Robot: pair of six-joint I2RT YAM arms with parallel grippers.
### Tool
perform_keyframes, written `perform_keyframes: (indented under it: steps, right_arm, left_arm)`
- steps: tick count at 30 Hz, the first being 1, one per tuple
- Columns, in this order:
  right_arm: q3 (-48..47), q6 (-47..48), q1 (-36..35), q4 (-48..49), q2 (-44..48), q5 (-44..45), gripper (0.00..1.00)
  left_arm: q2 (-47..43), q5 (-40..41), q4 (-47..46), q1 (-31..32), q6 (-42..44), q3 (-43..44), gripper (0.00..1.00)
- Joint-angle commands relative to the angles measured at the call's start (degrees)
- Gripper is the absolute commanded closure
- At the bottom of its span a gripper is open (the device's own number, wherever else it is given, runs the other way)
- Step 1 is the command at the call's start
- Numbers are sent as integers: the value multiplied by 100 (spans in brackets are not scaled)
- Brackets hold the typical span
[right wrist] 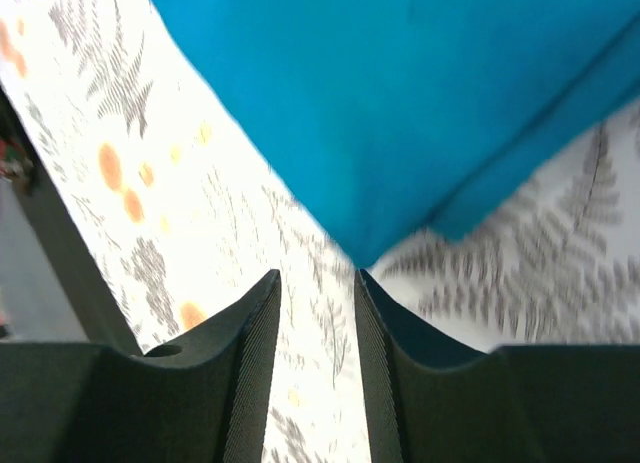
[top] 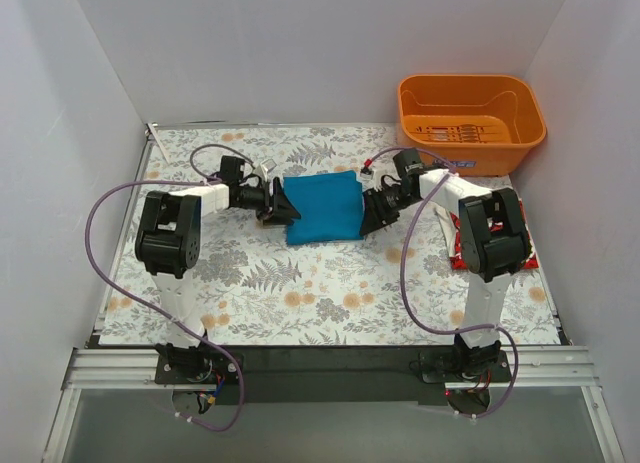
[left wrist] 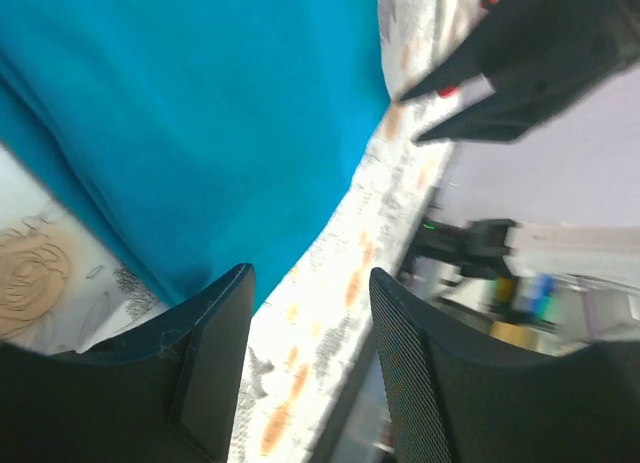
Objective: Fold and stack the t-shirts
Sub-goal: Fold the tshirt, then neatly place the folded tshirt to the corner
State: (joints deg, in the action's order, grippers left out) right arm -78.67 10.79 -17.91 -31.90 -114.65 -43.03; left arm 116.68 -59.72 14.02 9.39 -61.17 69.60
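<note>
The teal-blue t-shirt [top: 322, 208] lies folded into a small rectangle in the middle of the table. My left gripper [top: 283, 211] is at its left edge, low over the table. In the left wrist view the gripper [left wrist: 310, 283] is open and empty, with the shirt [left wrist: 190, 113] just beyond one fingertip. My right gripper [top: 372, 213] is at the shirt's right edge. In the right wrist view it [right wrist: 317, 278] is open and empty, with a shirt corner [right wrist: 400, 103] just past the tips. The red t-shirt [top: 530, 255] lies at the right, mostly hidden under the right arm.
An orange plastic basket [top: 470, 118] stands at the back right corner. The table has a floral fern-print cloth [top: 300, 283]. White walls close in on the left, back and right. The right gripper [left wrist: 530, 63] shows across the shirt in the left wrist view.
</note>
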Motion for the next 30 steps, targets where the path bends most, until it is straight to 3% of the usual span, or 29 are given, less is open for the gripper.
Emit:
perform_keyframes:
  steps: [1, 2, 3, 6, 10, 15, 22, 25, 28, 29, 30]
  right_arm:
    - [361, 784, 112, -255, 618, 470, 59]
    - [422, 715, 165, -247, 767, 462, 60]
    - [414, 593, 244, -247, 821, 314, 59]
    - [283, -180, 683, -63, 813, -82, 55]
    - [159, -1033, 929, 341, 812, 136, 50]
    - [466, -2517, 1018, 1149, 1015, 487, 36]
    - [739, -3135, 1026, 1731, 971, 629, 28]
    - [836, -3284, 1027, 1906, 910, 664, 25]
    - [941, -3468, 1027, 2082, 813, 646, 23]
    - [976, -3591, 1018, 2126, 787, 629, 22]
    - [1055, -3671, 1018, 2222, 769, 603, 22]
  left_arm:
    - [-690, 811, 144, 307, 1218, 430, 50]
    - [-847, 1153, 171, 475, 1587, 527, 47]
    - [-919, 1617, 180, 650, 2521, 519, 46]
    - [-1252, 2157, -258, 1380, 3609, 65, 43]
    - [-1578, 2903, -1949, 2215, 5452, -903, 41]
    - [-1298, 3265, -2816, 2884, 6379, -1186, 41]
    - [-551, 3406, -3046, 3201, 7232, -1019, 41]
    - [-296, 3467, -2993, 3201, 7400, -914, 46]
    - [-172, 3467, -2905, 3201, 7470, -817, 60]
    - [-164, 3441, -2922, 3201, 7453, -808, 68]
    - [-146, 3406, -2923, 3201, 7435, -782, 82]
